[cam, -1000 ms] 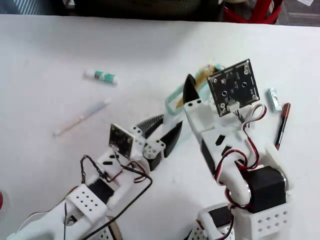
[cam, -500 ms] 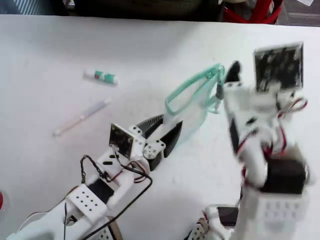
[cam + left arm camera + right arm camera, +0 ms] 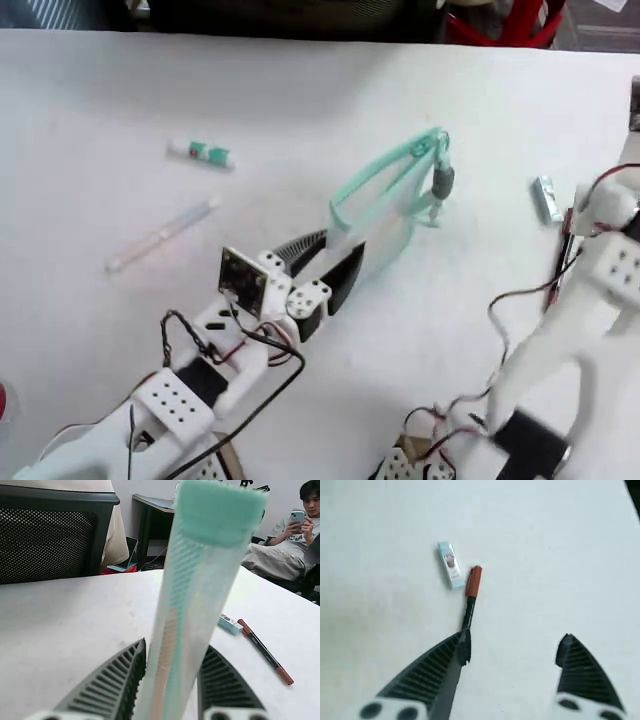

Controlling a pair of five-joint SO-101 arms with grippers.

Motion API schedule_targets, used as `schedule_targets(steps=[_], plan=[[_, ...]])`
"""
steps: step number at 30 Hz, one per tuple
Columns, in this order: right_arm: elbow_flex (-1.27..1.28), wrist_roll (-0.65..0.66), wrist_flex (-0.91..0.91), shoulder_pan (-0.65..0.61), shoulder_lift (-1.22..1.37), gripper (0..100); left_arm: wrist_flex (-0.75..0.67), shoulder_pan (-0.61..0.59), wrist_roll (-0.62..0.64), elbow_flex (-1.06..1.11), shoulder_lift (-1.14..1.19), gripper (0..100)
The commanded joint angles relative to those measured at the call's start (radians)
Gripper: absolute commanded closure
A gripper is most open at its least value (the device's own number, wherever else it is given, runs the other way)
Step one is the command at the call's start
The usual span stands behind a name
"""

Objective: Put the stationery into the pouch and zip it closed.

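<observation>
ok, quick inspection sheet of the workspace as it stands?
surface: white table.
job's things: teal pouch upright, mouth looks open; white-green tube, clear pen, small light-blue box and brown-capped pen lie loose on the table.
clutter: red item at table edge.
grippers: left gripper shut on pouch; right gripper open, by the brown-capped pen's end.
cables: black wire loops on left arm; wires trail from right arm.
surroundings: black mesh chair behind table.

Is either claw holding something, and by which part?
The left gripper holds the pouch by its end nearest that arm; the right gripper, open, holds nothing.
</observation>
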Motion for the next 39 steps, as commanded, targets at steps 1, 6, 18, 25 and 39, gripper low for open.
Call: schedule_targets(steps=[1, 6, 18, 25, 39], plan=[[-0.038, 0.064, -0.048, 0.044, 0.133, 77.8, 0.018, -0.004, 0.018, 0.0, 0.018, 85], [-0.038, 0.074, -0.096, 0.041, 0.298, 77.9, 0.018, -0.005, 0.018, 0.0, 0.019, 85], [-0.038, 0.072, -0.163, 0.038, 0.544, 78.2, 0.018, -0.005, 0.018, 0.0, 0.016, 85], [-0.038, 0.072, -0.262, 0.033, 0.662, 78.3, 0.018, -0.005, 0.018, 0.0, 0.018, 85], [-0.17, 0.071, -0.278, -0.027, 0.769, 78.3, 0.018, -0.004, 0.018, 0.0, 0.019, 85]])
